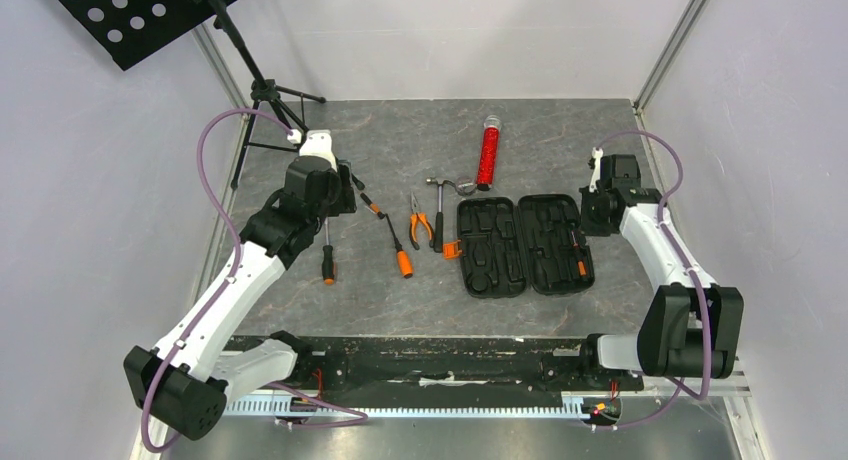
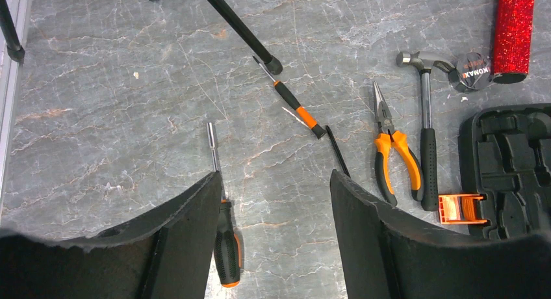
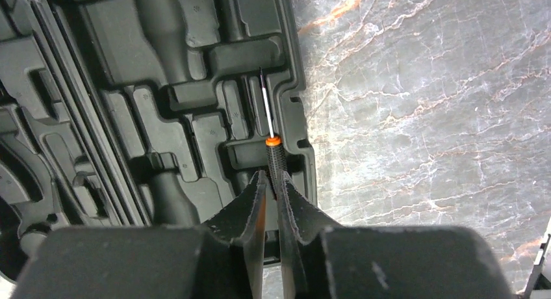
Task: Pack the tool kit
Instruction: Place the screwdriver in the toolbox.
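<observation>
Left arm: runs from its base at the near-left corner up and inward, elbow bent, wrist tipped down over the table [image 1: 560, 140]. The left gripper [image 2: 274, 182] stands wide open and holds nothing. Bare table shows between the fingers, and a black-handled screwdriver [image 2: 225, 244] lies just beside one finger [image 2: 188, 234].

Right arm: folded at the near-right corner, forearm running up and inward, wrist at the right rim of the case [image 1: 495, 270]. The right gripper [image 3: 273, 182] has its jaws nearly together, tips on either side of the handle of a slim screwdriver [image 3: 274, 153]. Cannot tell whether they pinch it. This screwdriver lies in a slot at the outer edge of the case's right half.

Count, left to right:
- tripod stand [image 1: 262, 90]: 1, back left.
- screwdrivers: 4. Three lie on the table left of the pliers: the black-handled one, a short one [image 1: 368, 202] and an orange-ended one [image 1: 399, 248]. The slim one is in the case.
- pliers [image 1: 420, 226]: 1, on the table.
- hammer [image 1: 438, 212]: 1, just right of the pliers.
- red tube [image 1: 489, 152]: 1, behind the case.
- case: 1, open flat mid-table, orange latch [image 1: 451, 249] on its left edge.
</observation>
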